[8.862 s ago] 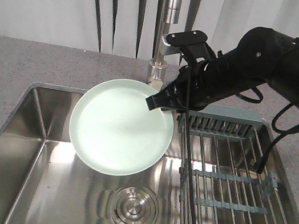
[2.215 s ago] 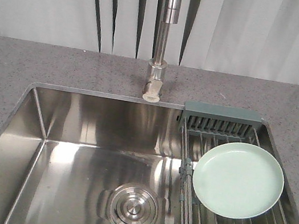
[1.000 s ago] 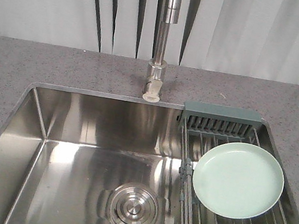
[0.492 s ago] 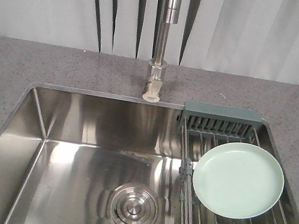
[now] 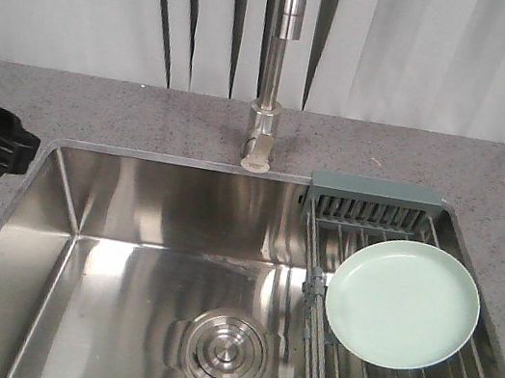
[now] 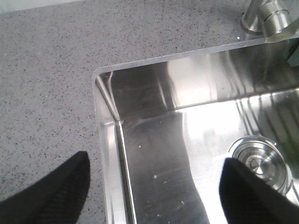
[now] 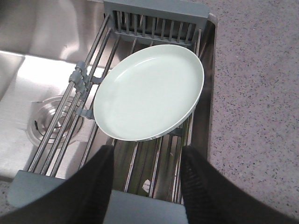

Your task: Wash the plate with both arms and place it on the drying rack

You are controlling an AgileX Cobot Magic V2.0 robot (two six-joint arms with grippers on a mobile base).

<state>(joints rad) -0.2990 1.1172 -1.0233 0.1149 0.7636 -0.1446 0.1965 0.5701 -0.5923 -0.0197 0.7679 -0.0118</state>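
Note:
The pale mint-green plate (image 5: 403, 302) lies face up and slightly tilted on the steel rods of the drying rack (image 5: 371, 213) over the sink's right side. In the right wrist view the plate (image 7: 149, 91) rests just beyond my right gripper (image 7: 148, 151), which is open and holds nothing. Its black fingers (image 7: 100, 182) hover over the rack's near end piece (image 7: 140, 207). My left gripper (image 5: 6, 146) is over the counter by the sink's far-left corner. In the left wrist view the left gripper (image 6: 155, 162) is wide open and straddles the sink's left rim.
A tall steel faucet (image 5: 267, 104) stands behind the steel sink (image 5: 83, 208). A round drain (image 5: 224, 349) sits in the basin floor. Grey speckled countertop (image 5: 148, 117) surrounds the sink, with a pale curtain behind.
My left arm has risen from the lower left edge towards the sink's far-left corner. The plate, earlier held by the right gripper under the faucet, now stays still on the rack.

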